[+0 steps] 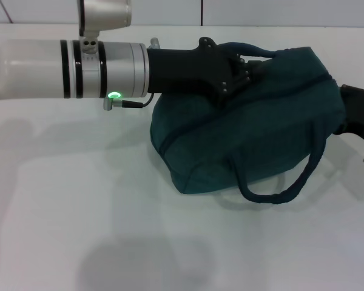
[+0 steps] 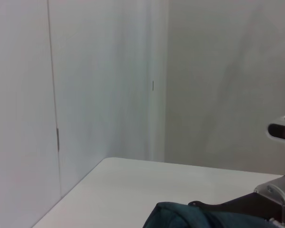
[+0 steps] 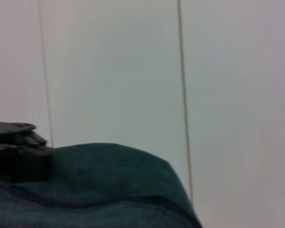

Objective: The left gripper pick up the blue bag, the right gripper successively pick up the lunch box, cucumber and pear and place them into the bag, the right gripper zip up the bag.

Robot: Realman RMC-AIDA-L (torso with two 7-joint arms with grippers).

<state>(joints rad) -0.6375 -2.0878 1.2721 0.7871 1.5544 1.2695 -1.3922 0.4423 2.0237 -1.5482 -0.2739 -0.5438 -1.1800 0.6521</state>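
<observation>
The blue bag [image 1: 255, 127] stands upright on the white bench [image 1: 79, 230], bulging and with its zipper line running closed along the top edge; one loop handle [image 1: 279, 185] droops onto the bench on the side nearest me. I see the left tool [image 1: 239, 66] reaching in level from its silver-white arm [image 1: 67, 68] (green light lit on the wrist) and lying against the bag's upper far edge, where the second handle [image 1: 249, 50] arches just beyond its tip. Its fingertips are buried in the fabric, and it is clenched on the bag. The right tool [image 1: 346, 112] meets the bag's opposite end, its black body pressed to the fabric with the fingers hidden behind the bag; its state is beyond what I can tell. From the right wrist view, the bag [image 3: 109, 185] fills the lower field with the left tool [image 3: 19, 152] resting on it. The left wrist view catches only the bag's rim [image 2: 180, 216], with the right tool's black body [image 2: 237, 206] lying along it.
</observation>
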